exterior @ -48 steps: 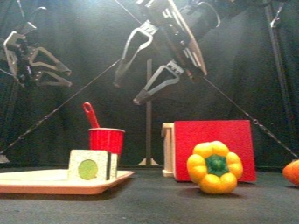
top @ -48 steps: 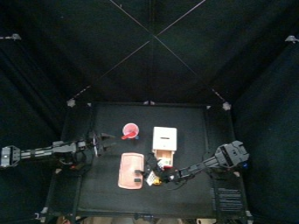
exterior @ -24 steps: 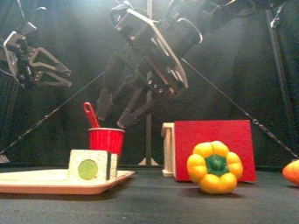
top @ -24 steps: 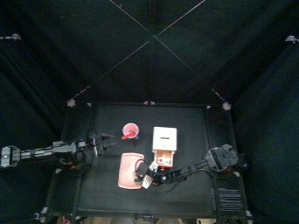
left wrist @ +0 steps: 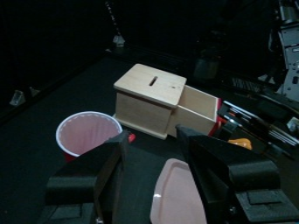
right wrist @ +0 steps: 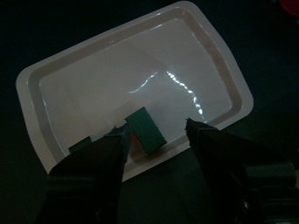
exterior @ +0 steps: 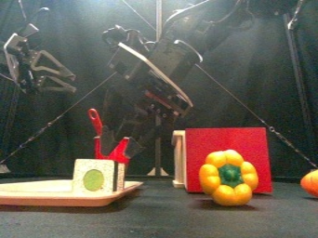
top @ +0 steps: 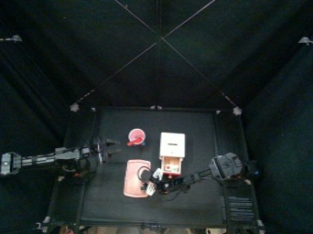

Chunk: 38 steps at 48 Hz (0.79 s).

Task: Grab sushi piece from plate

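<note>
The right gripper (right wrist: 155,138) is held with jaws wide above the sushi (right wrist: 145,131), which sits at one end of the plate (right wrist: 82,74) near the table's front edge, so both sides can be straddled.

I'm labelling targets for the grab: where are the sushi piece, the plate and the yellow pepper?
sushi piece (exterior: 96,176), front view, its pale face with the green centre.
plate (right wrist: 82,74), right wrist view, bare floor of the tray.
yellow pepper (exterior: 229,191), front view, its front lobe.

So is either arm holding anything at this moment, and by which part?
Nothing is held. The right gripper hangs open above the sushi piece on the plate; the left gripper is open and empty.
</note>
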Each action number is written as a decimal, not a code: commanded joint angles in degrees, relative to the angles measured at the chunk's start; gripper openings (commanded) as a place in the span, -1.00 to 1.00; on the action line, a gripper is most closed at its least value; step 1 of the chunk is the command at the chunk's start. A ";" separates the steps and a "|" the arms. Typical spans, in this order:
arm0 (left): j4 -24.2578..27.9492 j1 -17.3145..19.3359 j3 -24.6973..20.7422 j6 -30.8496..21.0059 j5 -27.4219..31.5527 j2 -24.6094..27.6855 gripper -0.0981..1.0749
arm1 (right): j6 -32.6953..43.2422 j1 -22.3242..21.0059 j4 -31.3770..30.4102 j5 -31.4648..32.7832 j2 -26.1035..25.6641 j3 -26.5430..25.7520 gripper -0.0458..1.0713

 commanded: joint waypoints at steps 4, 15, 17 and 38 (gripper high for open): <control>-0.09 0.18 -0.70 0.18 -0.26 0.18 0.62 | -0.09 -0.53 0.09 -0.26 -0.88 -1.58 0.64; 0.00 0.18 -0.70 0.18 -0.18 0.18 0.62 | -0.09 -0.88 0.44 -1.41 0.00 -2.02 0.63; 0.00 0.18 -0.70 0.18 -0.18 0.18 0.62 | -0.09 -1.05 0.53 -1.93 0.18 -2.02 0.64; -0.09 0.18 -0.70 0.18 -0.18 0.18 0.62 | -0.09 -2.37 2.55 -3.87 1.85 -2.11 0.60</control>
